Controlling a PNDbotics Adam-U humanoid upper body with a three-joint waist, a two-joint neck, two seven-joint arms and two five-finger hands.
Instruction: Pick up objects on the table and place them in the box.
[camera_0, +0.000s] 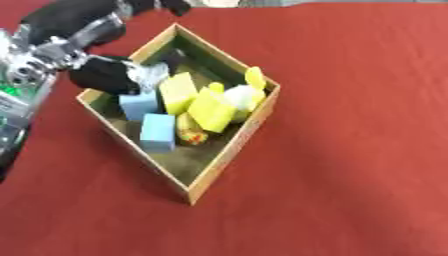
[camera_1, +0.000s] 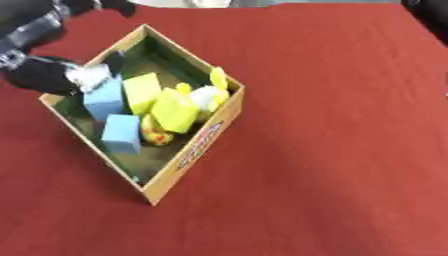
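A wooden box (camera_0: 234, 146) sits skewed on the red tablecloth. Inside lie two light blue blocks (camera_0: 158, 132) (camera_1: 105, 99), two yellow blocks (camera_0: 178, 92) (camera_0: 213, 110), a small yellow toy with red marks (camera_0: 191, 133), a white piece (camera_0: 238, 94) and a yellow oval piece (camera_0: 255, 77). My left hand (camera_0: 109, 75) reaches in over the box's left corner and hovers above the upper blue block. It does not hold that block. My right hand barely shows.
Red cloth (camera_0: 350, 165) covers the table to the right of the box and in front of it. Part of my right hand sits at the upper right corner of the right eye view. A pale object (camera_0: 214, 3) lies at the far edge.
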